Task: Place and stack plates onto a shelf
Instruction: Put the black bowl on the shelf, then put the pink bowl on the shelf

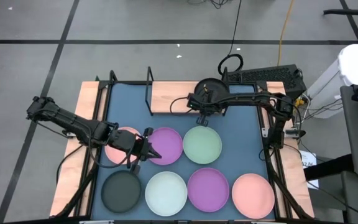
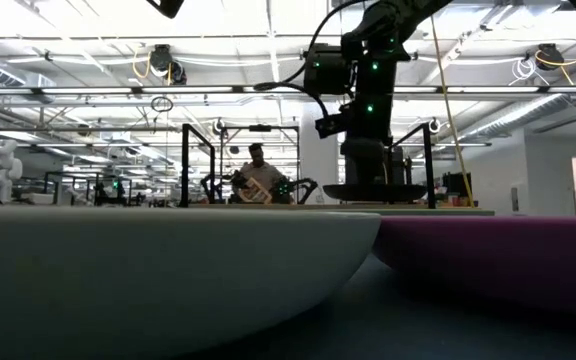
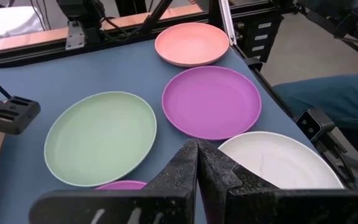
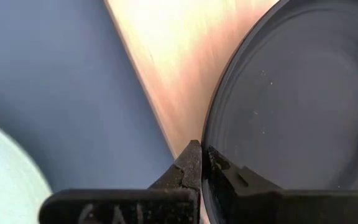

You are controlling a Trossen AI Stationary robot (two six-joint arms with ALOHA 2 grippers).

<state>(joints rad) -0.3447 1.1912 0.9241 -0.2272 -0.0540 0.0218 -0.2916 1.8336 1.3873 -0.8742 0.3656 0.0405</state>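
One black plate [image 1: 209,87] rested on the wooden shelf [image 1: 166,96] at the counter's far side, its rim pinched in the right claw [image 4: 199,163], best kept level during release, while the left claw [image 3: 197,163], fingers together and empty, hovered over the near plates.

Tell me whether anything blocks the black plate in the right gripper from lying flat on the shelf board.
Nothing visible does. The right gripper is shut on the rim of the black plate, which rests on the shelf. The light-wood board under it looks bare; its wire frame stands off to the side.
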